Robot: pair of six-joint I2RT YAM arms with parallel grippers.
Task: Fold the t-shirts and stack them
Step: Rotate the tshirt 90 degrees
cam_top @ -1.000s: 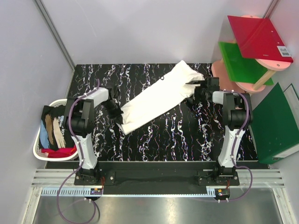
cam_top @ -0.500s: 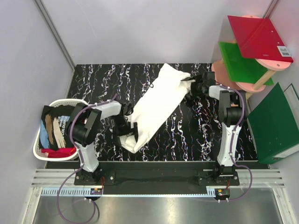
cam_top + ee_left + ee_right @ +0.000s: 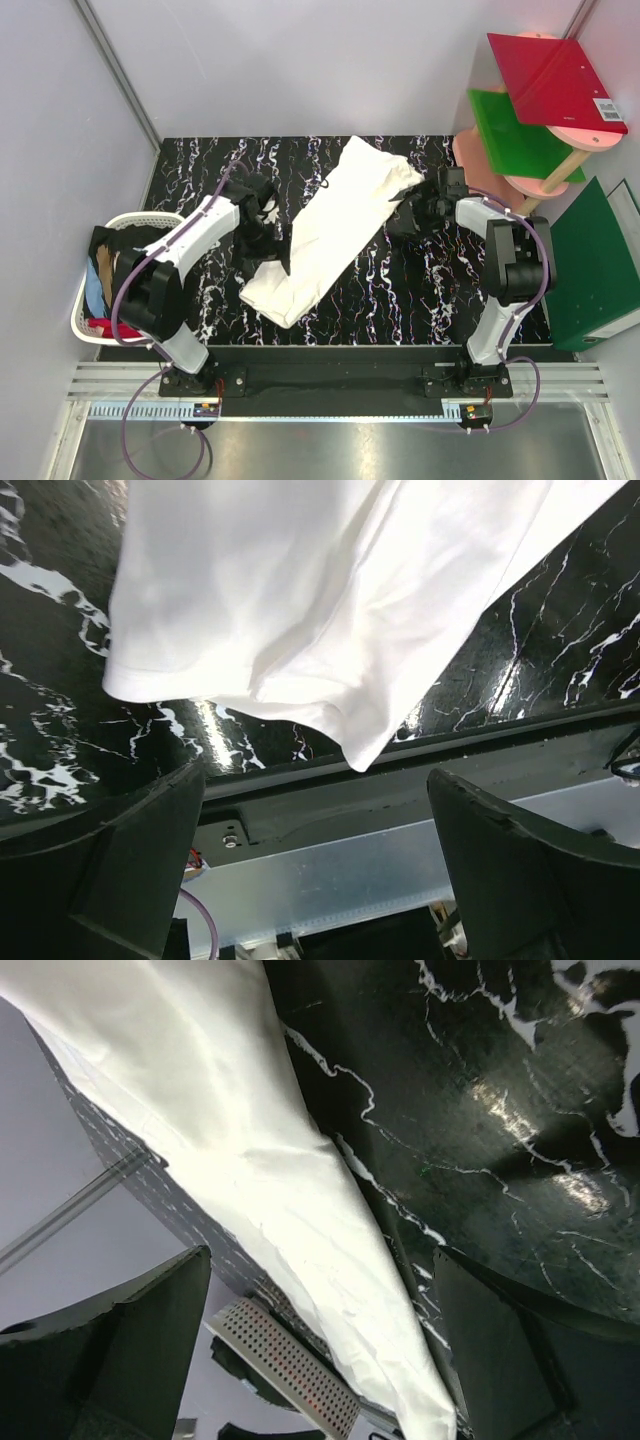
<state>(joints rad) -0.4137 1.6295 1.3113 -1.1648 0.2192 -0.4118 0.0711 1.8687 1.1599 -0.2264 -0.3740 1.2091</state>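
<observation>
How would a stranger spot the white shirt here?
Find the black marbled table. A long cream-white shirt lies slantwise across its middle. It alone is spread out; the other clothes, dark, blue and red, sit heaped in the white basket at the left.

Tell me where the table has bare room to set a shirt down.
Widest patch: the near right of the table, between the white t-shirt and the right arm's base. A smaller one: the far left corner, beyond the left end effector. The middle is crowded: the shirt runs diagonally, with the right end effector beside its far end.
</observation>
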